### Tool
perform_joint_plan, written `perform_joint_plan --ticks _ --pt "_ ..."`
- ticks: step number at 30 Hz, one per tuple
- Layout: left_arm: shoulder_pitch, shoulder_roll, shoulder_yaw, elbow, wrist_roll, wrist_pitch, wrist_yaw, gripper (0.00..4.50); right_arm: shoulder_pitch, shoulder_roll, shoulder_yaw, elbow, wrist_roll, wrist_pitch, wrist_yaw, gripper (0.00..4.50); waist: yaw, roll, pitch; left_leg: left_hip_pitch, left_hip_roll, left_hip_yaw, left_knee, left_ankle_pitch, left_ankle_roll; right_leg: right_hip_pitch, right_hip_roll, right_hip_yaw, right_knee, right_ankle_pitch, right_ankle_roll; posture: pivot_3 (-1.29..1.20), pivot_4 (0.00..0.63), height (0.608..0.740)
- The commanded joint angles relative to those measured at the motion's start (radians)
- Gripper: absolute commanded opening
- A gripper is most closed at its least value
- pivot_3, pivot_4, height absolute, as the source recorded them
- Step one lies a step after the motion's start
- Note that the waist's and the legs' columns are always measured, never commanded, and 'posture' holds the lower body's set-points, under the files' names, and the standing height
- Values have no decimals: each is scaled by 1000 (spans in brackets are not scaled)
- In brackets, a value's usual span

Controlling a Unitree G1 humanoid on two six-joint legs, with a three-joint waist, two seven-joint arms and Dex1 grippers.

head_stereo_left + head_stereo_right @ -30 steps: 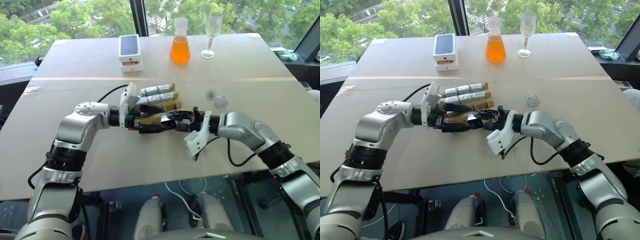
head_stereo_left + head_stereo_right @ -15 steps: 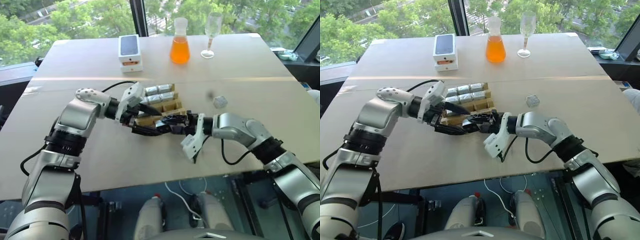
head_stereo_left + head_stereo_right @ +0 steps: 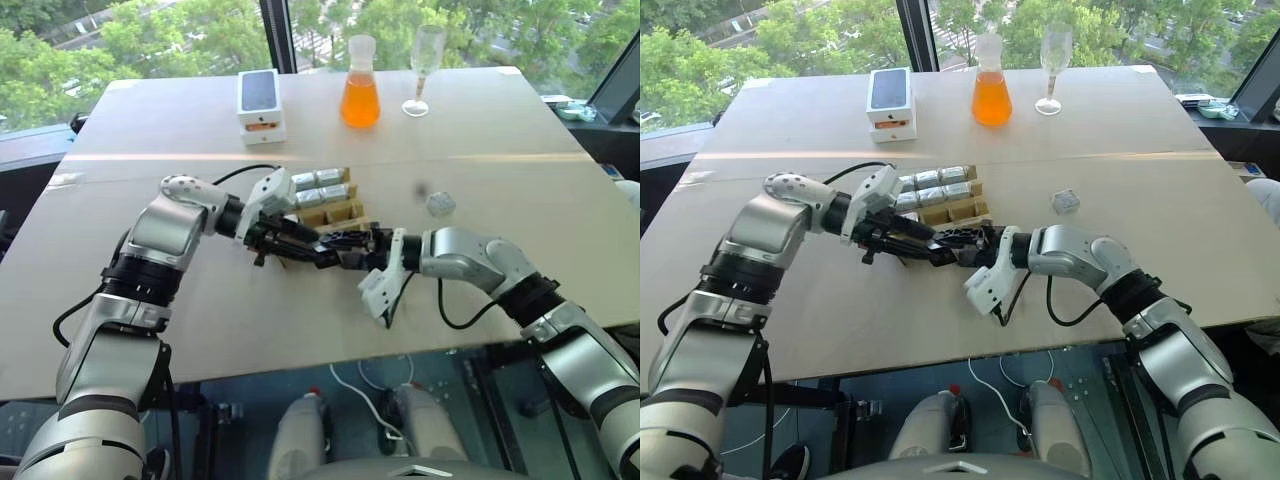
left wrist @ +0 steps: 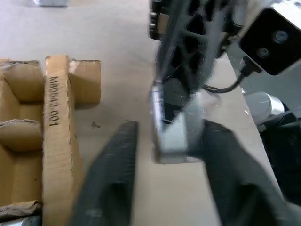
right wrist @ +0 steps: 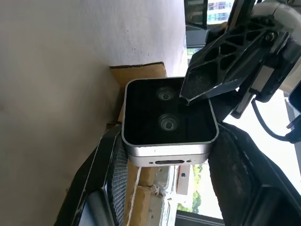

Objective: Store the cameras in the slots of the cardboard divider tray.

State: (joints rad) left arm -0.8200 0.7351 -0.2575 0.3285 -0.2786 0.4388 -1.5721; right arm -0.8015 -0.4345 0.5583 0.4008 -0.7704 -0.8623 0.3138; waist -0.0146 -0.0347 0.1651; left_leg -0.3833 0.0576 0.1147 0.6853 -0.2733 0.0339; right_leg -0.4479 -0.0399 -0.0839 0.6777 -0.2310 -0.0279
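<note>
Camera (image 5: pixel 169 120): pinched by its silver side walls in right gripper (image 5: pixel 164 155), held just beside cardboard divider tray (image 3: pixel 335 210)
Handling: likely rigid, light, smooth-sided; best taken across flat sides, off the dark lens face
Facing: dark two-lens face toward right wrist; squarish, no clear long axis
Left gripper (image 3: pixel 300 238): fingers apart, closing around camera

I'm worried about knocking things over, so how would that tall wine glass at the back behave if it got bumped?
The wine glass would probably tip easily: tall bowl, thin stem, small foot. It looks empty, so likely light. Being clear glass, it is probably fragile.
</note>
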Motion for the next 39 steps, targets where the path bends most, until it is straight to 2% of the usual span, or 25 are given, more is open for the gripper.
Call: perform_joint_plan --ticks 1,2,3,5,6,11,17,21,23,31,39 --pt "-1 1 9 -16 3 -1 -7 719 3 -15 -9 -21 2 3 -4 1880 0 0 0 0 0 0 0 0 0 0 0 0 0 0 0 0 150 740" --pt "3 0 8 -16 4 -3 -8 719 14 -15 -8 -31 -1 9 -4 2926 0 0 0 0 0 0 0 0 0 0 0 0 0 0 0 0 150 740" --pt "3 -1 6 -9 10 -12 -6 719 23 -13 -10 -39 5 14 -4 3184 0 0 0 0 0 0 0 0 0 0 0 0 0 0 0 0 150 740" --pt "-4 -5 9 8 19 -24 -2 719 42 -9 -24 -43 47 26 3 4190 0 0 0 0 0 0 0 0 0 0 0 0 0 0 0 0 150 740" --pt "-11 -6 14 19 22 -29 1 719 55 -10 -36 -48 80 36 15 4500 0 0 0 0 0 0 0 0 0 0 0 0 0 0 0 0 150 740" --pt "-102 -3 55 116 31 -87 2 719 263 -59 -147 -201 539 219 214 4500 9 -1 0 -1 0 -1 0 0 0 0 0 -1 -1 0 0 0 150 740" --pt "-223 -47 63 303 82 -224 22 719 618 -138 -307 -531 1232 726 464 4500 13 -1 0 -1 0 -2 0 0 0 1 -1 -2 -3 0 0 0 150 740" --pt "-277 -74 63 452 133 -344 42 719 753 -157 -412 -672 1455 900 487 4500 2 -1 1 -1 0 -3 -1 -2 3 1 0 -2 -3 -2 3 0 150 740" --pt "-295 -85 63 517 154 -394 44 719 798 -142 -456 -711 1505 924 492 4500 1 -2 2 0 0 -3 -1 -3 5 1 0 -2 -3 -2 4 0 150 740" --pt "-354 -121 75 707 209 -515 39 719 966 -76 -551 -742 1441 803 559 4500 11 -2 2 -2 0 -4 0 -3 5 0 3 -4 -3 -2 4 0 150 740" --pt "-391 -154 77 802 267 -578 71 719 980 -22 -554 -716 1357 755 564 4500 13 -2 2 -2 -1 -4 0 -3 6 1 2 -5 -4 -2 4 0 150 740"
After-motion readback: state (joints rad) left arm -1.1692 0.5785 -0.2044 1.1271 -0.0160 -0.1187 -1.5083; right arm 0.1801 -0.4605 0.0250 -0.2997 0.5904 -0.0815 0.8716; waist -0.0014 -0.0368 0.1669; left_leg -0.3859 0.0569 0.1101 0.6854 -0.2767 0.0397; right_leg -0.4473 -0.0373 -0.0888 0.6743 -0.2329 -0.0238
